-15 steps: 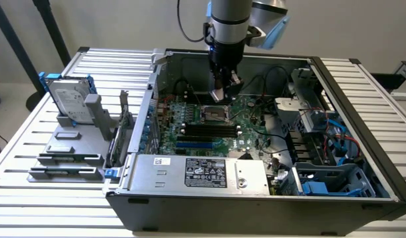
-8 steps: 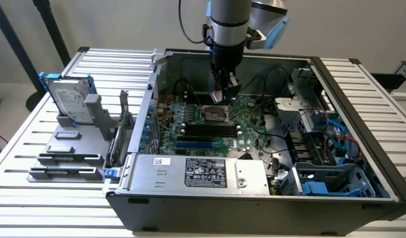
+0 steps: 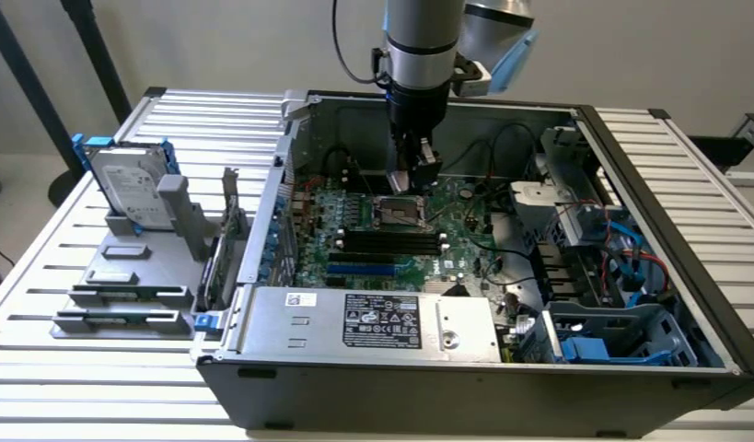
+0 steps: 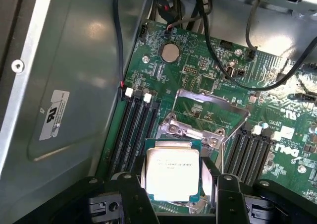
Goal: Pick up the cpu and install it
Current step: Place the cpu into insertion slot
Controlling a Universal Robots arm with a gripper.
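The gripper [image 4: 179,187] pinches the cpu [image 4: 172,170], with a dark finger [image 4: 132,194] against each of two opposite edges and the silvery top facing the wrist camera. Just beyond it the socket's metal frame [image 4: 210,112] stands raised near the middle of the motherboard [image 4: 277,80], with memory slots [image 4: 134,130] on either side. Farther on, a coin cell battery [image 4: 170,52] sits near the board's far edge. In the exterior view the gripper [image 3: 419,175] hangs over the socket [image 3: 401,214] inside the open computer case [image 3: 653,184].
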